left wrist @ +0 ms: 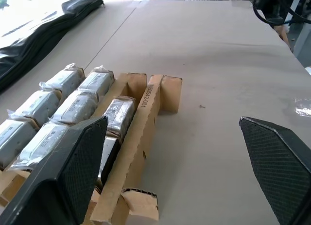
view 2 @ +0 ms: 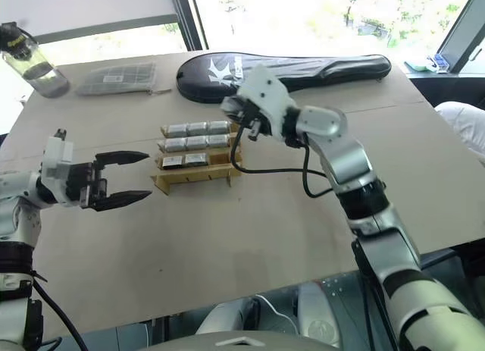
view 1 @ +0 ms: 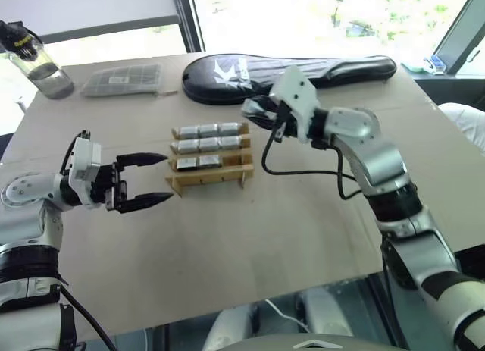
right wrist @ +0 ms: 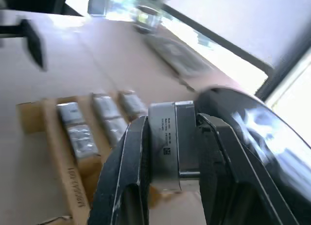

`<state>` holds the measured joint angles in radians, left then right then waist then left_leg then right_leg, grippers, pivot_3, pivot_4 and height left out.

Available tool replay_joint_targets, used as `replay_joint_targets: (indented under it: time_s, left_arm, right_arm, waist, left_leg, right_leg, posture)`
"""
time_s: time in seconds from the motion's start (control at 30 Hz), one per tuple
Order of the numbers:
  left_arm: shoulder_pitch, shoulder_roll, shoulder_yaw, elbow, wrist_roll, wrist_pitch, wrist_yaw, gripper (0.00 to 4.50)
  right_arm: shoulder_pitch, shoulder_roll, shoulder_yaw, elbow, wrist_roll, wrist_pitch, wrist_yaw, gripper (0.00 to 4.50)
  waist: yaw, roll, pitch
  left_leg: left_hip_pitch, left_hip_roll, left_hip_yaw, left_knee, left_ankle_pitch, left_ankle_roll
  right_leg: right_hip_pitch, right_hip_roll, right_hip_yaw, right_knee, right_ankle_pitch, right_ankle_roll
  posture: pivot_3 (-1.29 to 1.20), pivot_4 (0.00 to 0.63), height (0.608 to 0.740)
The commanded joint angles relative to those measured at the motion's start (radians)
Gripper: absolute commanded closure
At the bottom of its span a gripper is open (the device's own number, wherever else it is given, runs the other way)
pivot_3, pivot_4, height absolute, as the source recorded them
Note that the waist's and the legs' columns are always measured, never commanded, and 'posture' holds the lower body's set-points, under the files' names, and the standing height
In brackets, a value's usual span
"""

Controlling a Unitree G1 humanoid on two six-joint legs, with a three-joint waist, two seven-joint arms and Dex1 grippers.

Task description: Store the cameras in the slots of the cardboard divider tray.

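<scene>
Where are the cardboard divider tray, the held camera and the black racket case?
cardboard divider tray (view 1: pixel 216 178): left eye view, front wall.
held camera (right wrist: pixel 171 137): right wrist view, labelled face.
black racket case (view 1: pixel 333 70): left eye view, top surface.

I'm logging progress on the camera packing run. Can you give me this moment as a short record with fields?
tray: cardboard divider tray mid-table
stored: two far rows full, third row holds two cameras; right slot of the third row empty
right end effector: shut on a camera, raised beside the tray's far right corner
left end effector: open, empty, level at the tray's left end
other items: black racket case, bottle, grey gridded packet at the far edge
</scene>
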<state>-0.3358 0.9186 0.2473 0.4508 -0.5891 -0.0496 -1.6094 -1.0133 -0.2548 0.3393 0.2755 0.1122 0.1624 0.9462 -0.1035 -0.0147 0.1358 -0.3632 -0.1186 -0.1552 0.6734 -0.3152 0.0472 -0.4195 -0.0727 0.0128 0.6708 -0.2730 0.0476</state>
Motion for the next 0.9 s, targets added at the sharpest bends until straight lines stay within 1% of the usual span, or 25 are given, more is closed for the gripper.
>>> replay_joint_targets:
  time_s: [0.03,0.2,0.37,0.57,0.67,0.9]
  left_arm:
    - [0.03,0.026,0.063,-0.036,-0.003,-0.006,0.007,0.0]
    - [0.114,0.033,0.119,-0.084,0.009,-0.008,0.048,0.0]
    - [0.192,0.03,0.178,-0.141,0.004,0.0,0.087,0.0]
    - [0.224,0.026,0.214,-0.172,0.003,0.003,0.113,0.0]
    - [0.23,0.025,0.227,-0.175,0.007,-0.003,0.127,0.0]
    - [0.253,0.02,0.24,-0.198,0.001,-0.001,0.137,0.0]
  right_arm:
    - [-0.086,0.027,0.036,0.192,-0.03,-0.211,0.145,3.75]
    - [-0.19,0.108,0.045,0.462,-0.044,-0.382,0.284,3.75]
    - [-0.25,0.169,0.05,0.646,-0.094,-0.489,0.333,3.75]
    - [-0.31,0.222,0.015,0.824,-0.136,-0.505,0.301,3.75]
    - [-0.338,0.242,-0.022,0.893,-0.134,-0.479,0.281,3.75]
    - [-0.366,0.268,-0.068,0.977,-0.16,-0.432,0.254,3.75]
  waist:
    - [-0.001,0.0,0.0]
    - [-0.01,0.001,0.0]
    - [-0.018,0.001,0.001]
    - [-0.021,0.003,0.002]
    - [-0.022,0.005,0.003]
    - [-0.024,0.008,0.005]
  left_leg:
    - [0.0,0.0,-0.001,0.0,0.0,0.0]
    - [0.0,0.0,-0.002,0.0,0.0,0.0]
    - [0.0,0.0,-0.003,0.0,0.0,0.0]
    - [0.0,0.0,-0.003,0.0,0.0,0.0]
    - [0.0,0.0,-0.004,0.0,0.0,0.0]
    - [0.001,0.0,-0.003,0.0,0.0,0.0]
  right_leg:
    - [0.0,0.0,0.0,0.0,0.0,0.0]
    - [0.0,0.0,-0.001,0.0,0.0,0.0]
    - [0.0,0.001,-0.001,0.001,0.0,0.0]
    - [0.0,0.001,-0.001,0.002,0.0,0.0]
    - [0.0,0.001,-0.001,0.002,0.0,0.0]
    - [0.0,0.001,-0.001,0.002,0.0,0.0]
  posture:
    - [0.0,0.15,0.74]
    - [0.0,0.15,0.74]
    - [0.0,0.15,0.74]
    - [0.0,0.15,0.74]
    - [0.0,0.15,0.74]
    - [0.0,0.15,0.74]
